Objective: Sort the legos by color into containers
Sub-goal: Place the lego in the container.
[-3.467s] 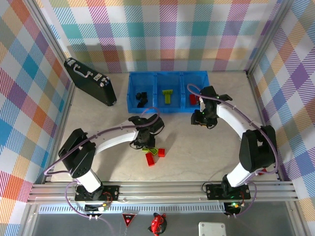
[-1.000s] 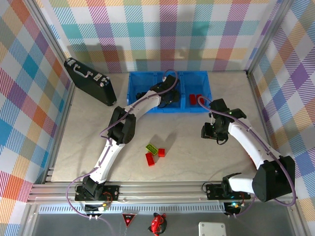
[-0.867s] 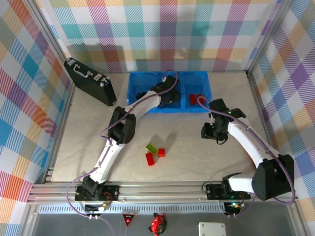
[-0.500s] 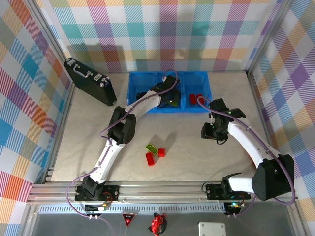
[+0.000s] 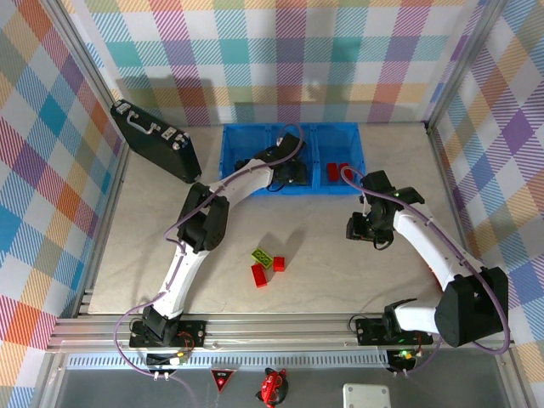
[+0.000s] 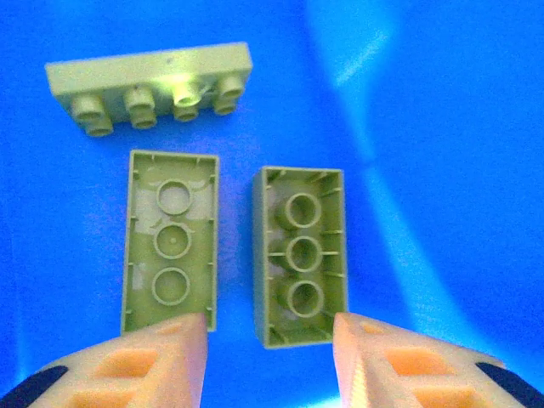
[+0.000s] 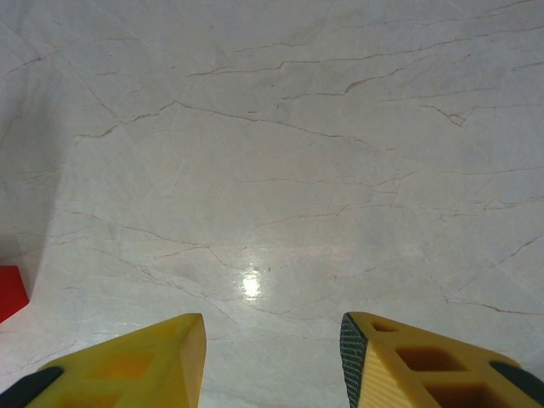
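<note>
Both left hand (image 6: 269, 342) and right hand (image 7: 273, 340) hang spread, empty; the red lego (image 5: 258, 274) on the table (image 5: 340, 268) looks light, stiff, slick, best pinched across its flat sides.

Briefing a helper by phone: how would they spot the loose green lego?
From the blue tray, come nearer across the table to a small cluster. The green lego lies nearest the tray, beside two red legos; it alone is green.

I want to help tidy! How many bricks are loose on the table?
3, close together: a lime-green studded plastic brick, a long red plastic brick in front of it, and a small red plastic brick to its right. Others may be hidden.
</note>
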Robot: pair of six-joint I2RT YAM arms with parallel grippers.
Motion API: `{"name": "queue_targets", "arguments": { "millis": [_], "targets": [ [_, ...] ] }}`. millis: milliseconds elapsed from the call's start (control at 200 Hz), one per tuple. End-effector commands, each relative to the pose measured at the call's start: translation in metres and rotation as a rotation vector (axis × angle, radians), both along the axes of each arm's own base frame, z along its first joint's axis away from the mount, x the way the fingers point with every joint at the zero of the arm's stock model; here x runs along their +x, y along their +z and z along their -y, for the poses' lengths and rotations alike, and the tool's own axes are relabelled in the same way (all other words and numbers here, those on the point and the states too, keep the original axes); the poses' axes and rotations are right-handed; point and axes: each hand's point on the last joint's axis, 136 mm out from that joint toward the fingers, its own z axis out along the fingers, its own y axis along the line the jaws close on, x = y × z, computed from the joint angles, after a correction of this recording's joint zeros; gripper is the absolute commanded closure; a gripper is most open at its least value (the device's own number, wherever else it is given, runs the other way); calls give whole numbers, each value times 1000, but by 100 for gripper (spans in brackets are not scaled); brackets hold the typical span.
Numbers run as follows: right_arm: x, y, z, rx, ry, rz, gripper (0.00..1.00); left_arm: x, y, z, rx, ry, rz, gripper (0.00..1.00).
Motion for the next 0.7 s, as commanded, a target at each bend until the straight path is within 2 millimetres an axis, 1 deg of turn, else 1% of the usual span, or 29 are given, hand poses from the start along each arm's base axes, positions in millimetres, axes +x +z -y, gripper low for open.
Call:
{"name": "queue_targets", "arguments": {
  "millis": [0, 170, 250, 340, 495, 695],
  "targets": [
    [-2, 8, -8, 36, 1, -4, 53, -12, 34, 0, -18, -31, 12, 57],
    [-1, 10, -12, 59, -3, -2, 53, -27, 44, -5, -1, -54, -23, 57],
    [0, 10, -14, 71, -5, -1, 53, -37, 43, -9, 12, -63, -60, 57],
    [1, 10, -17, 84, -5, -5, 53, -50, 42, -15, 38, -70, -105, 57],
    [3, 9, -25, 111, -2, -13, 54, -72, 48, -24, 59, -93, -160, 57],
    [4, 7, -37, 121, 20, -26, 54, -97, 53, -42, 89, -98, -199, 57]
  ]
}}
